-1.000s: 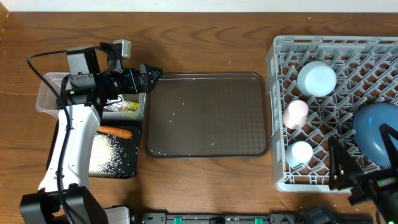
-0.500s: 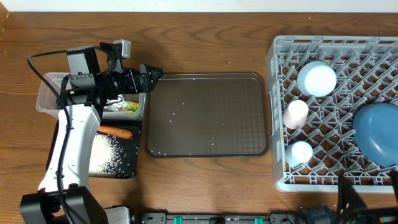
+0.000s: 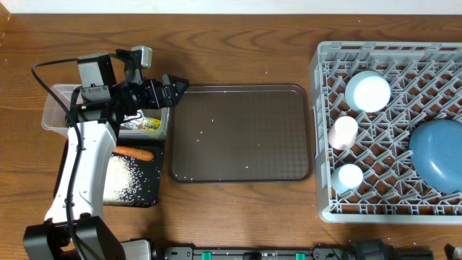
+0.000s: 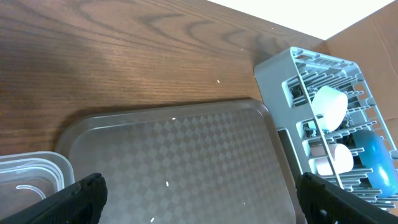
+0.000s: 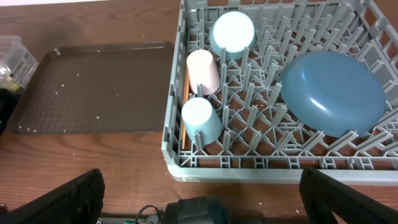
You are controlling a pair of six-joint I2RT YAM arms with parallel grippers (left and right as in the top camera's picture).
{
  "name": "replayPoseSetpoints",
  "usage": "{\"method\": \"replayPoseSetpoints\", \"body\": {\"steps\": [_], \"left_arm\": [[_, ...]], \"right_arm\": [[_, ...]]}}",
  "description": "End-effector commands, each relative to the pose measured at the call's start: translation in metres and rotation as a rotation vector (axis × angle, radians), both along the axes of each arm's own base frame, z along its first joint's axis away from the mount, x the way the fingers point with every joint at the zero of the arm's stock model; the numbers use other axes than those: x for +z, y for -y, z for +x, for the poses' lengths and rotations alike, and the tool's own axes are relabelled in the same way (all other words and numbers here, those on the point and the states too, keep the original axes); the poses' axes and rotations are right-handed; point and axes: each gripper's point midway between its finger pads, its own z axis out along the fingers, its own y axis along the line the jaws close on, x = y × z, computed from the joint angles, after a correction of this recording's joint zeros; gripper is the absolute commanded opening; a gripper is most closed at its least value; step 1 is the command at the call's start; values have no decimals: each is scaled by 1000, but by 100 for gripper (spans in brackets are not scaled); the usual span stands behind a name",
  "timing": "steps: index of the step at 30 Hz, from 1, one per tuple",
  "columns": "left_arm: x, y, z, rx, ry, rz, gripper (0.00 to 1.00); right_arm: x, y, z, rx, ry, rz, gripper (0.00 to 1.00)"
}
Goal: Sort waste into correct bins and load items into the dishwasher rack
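Orange carrot (image 3: 134,152): lies flat at the far end of the black tray (image 3: 151,191), long axis left-right, just beside the tub (image 3: 52,108).
Rice (image 3: 119,180): loose white grains spread over the black tray, on the near side of the carrot.
Tub: clear; a yellow-green wrapper (image 3: 149,124) shows at its right end; the left arm (image 3: 86,166) hides much of the rest.
Brown tray (image 3: 242,133): between tub and rack (image 3: 321,108); a few white grains on it.
Rack: grey, at the right; five things in it.
Bowl (image 3: 368,92): white, far left part of the rack.
Blue cup (image 3: 350,177): near left corner.
Pink cup (image 3: 343,132): tilted, between bowl and blue cup.
Plate (image 3: 437,148): blue, leaning among the pegs at the right side.
Chopsticks (image 5: 185,112): long axis runs along the rack's left wall, between that wall and the cups.
Left gripper (image 3: 179,88): points right over the brown tray's far left corner; fingers wide apart, nothing between them.
Right gripper (image 5: 199,186): above the rack's near edge; fingers wide apart, nothing between them.
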Motion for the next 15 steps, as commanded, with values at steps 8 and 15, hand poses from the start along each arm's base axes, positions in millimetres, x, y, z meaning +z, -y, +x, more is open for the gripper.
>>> {"method": "replayPoseSetpoints", "body": {"steps": [8,15], "left_arm": [[3,-1,-1,6,4,-6,100],[3,-1,-1,6,4,-6,100]], "right_arm": [[-7,5,8,-60,76,3,99],[-9,-2,61,-84,274,34,99]]}}
